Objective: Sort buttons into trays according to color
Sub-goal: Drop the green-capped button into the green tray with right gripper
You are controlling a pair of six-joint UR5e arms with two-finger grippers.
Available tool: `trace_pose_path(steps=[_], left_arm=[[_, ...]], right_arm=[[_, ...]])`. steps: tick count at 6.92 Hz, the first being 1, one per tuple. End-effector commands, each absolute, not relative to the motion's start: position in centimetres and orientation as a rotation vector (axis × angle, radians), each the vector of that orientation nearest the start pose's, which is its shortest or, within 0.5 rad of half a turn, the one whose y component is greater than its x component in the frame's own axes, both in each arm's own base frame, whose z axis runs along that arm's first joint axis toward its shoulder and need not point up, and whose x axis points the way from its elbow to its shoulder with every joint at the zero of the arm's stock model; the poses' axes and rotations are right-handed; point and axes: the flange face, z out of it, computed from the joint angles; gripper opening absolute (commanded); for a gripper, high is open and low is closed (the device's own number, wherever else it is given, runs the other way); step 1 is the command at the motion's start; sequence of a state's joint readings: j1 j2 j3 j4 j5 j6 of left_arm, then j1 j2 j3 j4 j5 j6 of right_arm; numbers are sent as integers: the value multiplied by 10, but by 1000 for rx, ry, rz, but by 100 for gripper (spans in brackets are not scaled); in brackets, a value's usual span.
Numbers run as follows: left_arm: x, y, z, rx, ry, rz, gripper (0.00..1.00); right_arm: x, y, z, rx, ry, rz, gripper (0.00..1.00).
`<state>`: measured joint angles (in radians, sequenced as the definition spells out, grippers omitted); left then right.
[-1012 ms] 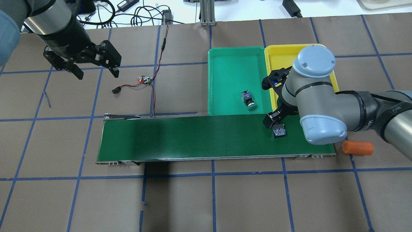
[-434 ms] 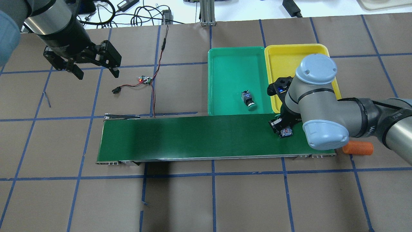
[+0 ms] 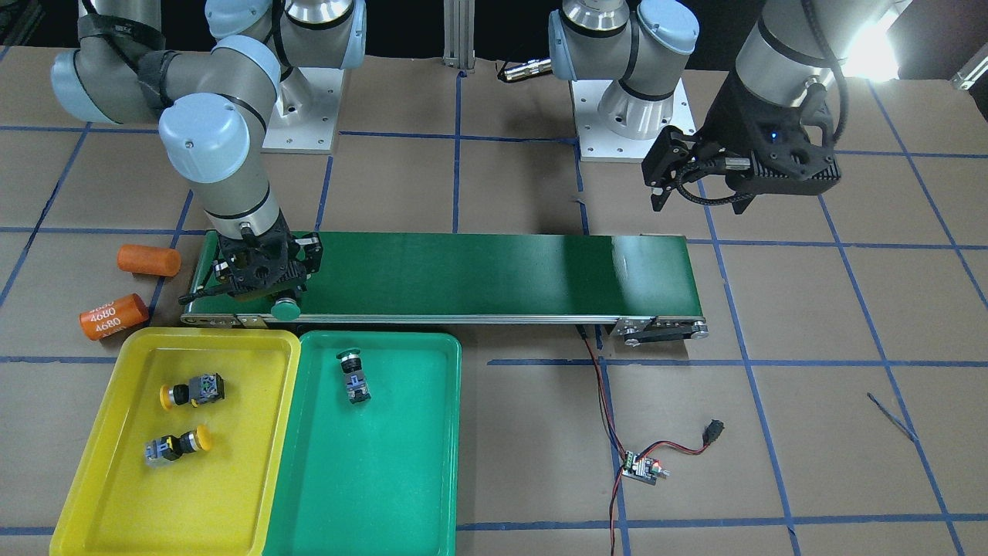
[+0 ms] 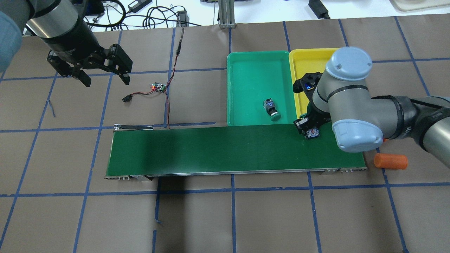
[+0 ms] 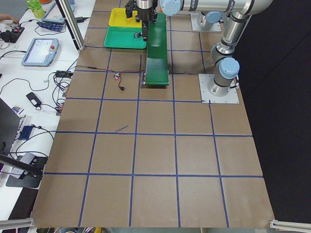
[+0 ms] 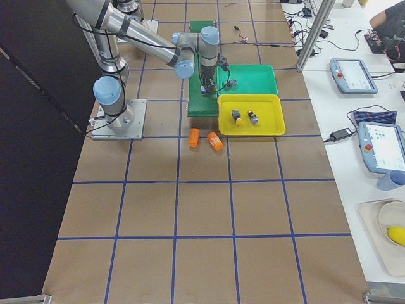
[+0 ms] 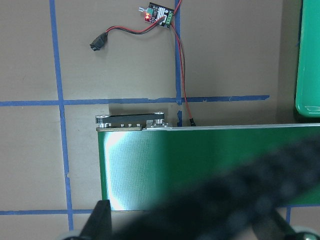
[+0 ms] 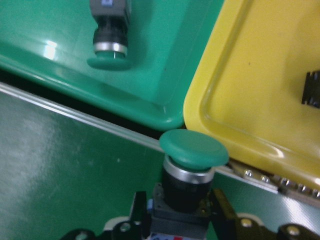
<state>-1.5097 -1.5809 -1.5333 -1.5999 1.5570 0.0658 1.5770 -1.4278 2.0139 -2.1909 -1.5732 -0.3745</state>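
Right wrist view, lower centre: my right claw (image 8: 180,207), jaws clamped on the black switch block of the held green button (image 8: 192,149), cap pointing up the frame. The cap overhangs the metal edge rail of the conveyor belt (image 8: 65,165); whether the block touches the belt I cannot tell.

Beyond the cap, middle of the frame: the rounded corners of the green tray (image 8: 165,112) and the yellow tray (image 8: 260,75), set side by side and touching.

Upper left of the same frame: the second green button (image 8: 110,45), lying on its side in the green tray, cap toward the belt.

Front-facing view, lower left: two yellow buttons (image 3: 193,391) (image 3: 177,445) on their sides in the yellow tray, close to one another. The held button sits at the belt's lower left end, just above the seam between the two trays.

Left edge of that view: two orange cylinders (image 3: 149,260) (image 3: 113,316) on the brown worktop (image 3: 810,347), beside the belt's end.

Lower right of centre: a small circuit board (image 3: 641,468), red and black wires running from it up to the belt.

Overhead view, upper left: my left claw (image 4: 105,80), fingers spread apart and gripping nothing, hanging above the worktop well away from belt and trays
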Motion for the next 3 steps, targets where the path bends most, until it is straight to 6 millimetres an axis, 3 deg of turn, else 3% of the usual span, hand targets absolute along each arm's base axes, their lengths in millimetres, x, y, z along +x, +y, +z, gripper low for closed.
trace_pose_path(steps=[1, 2, 3], left_arm=[[-104, -503, 499, 7, 3155, 1, 100], [-104, -503, 499, 7, 3157, 1, 100], [-104, -503, 499, 7, 3155, 1, 100]], right_arm=[[182, -552, 297, -704, 3043, -136, 11], [207, -579, 310, -760, 3029, -119, 13], [219, -609, 307, -777, 3020, -60, 16]])
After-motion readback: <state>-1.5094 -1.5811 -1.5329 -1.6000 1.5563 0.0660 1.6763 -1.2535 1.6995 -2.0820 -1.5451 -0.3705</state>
